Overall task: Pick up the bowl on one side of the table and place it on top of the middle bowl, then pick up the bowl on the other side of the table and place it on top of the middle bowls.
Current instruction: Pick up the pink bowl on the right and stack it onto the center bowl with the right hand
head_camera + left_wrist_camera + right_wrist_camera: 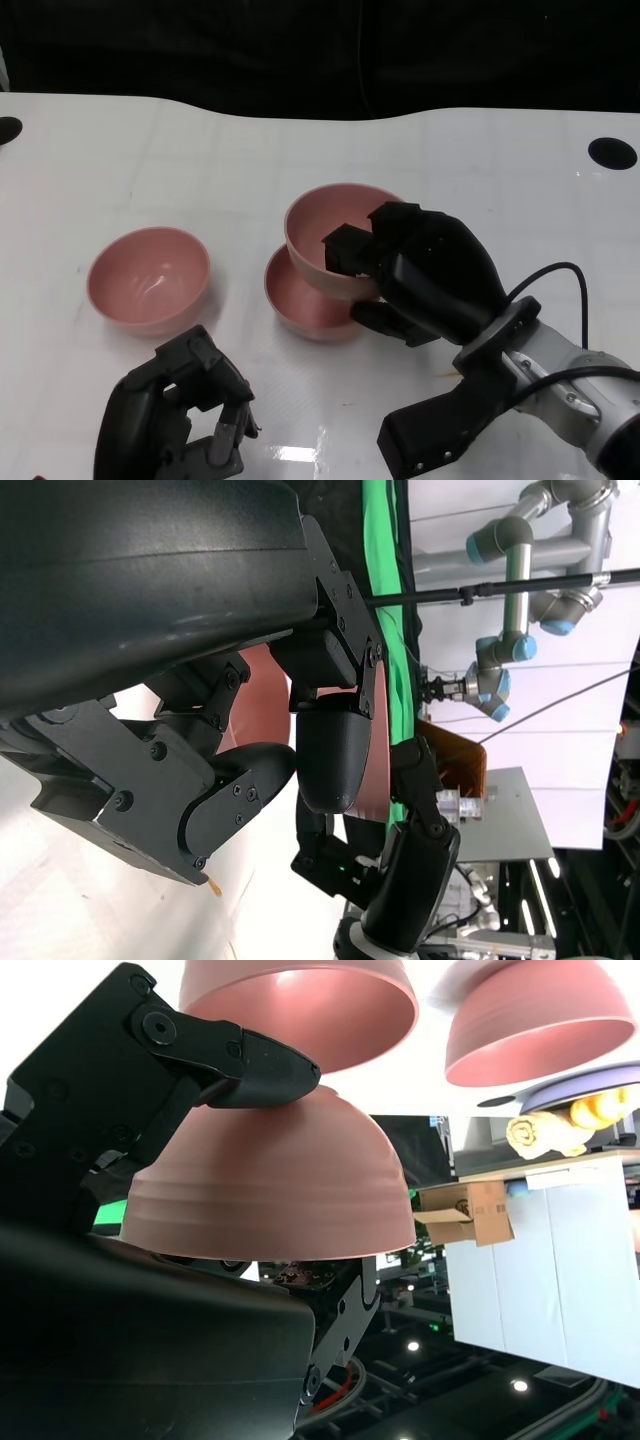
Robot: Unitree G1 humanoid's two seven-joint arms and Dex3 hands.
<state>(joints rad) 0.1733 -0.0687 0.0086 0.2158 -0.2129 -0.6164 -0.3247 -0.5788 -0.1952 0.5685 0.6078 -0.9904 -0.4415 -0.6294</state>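
Near the middle of the white tabletop (480, 170), the right hand (425, 270) holds a pink rounded plastic bowl (335, 235) by its rim, with fingers hooked inside the bowl and the rest of the hand wrapped round its outer wall. The held bowl hangs tilted just above a second pink bowl, the middle bowl (300, 300), which sits on the tabletop. The held bowl overlaps the middle one but is offset toward the far edge and the right, so it is not yet centred over it; whether the two touch cannot be told from the head view. In the right wrist view the held bowl (270, 1185) fills the space between the fingers, with the middle bowl (300, 1010) close beyond it. In my judgement the coming move turns on this offset: the held bowl needs to come toward the near edge and level out before it can nest.

Toward the left edge stands the third pink bowl (148, 278), upright and well apart from the other two. The left hand (180, 420) rests by the near edge, just near-side of that bowl, fingers curled loosely inward and holding nothing. It is plainly the nearer hand for that bowl.

No brand, label or writing can be read on the bowls or the tabletop.
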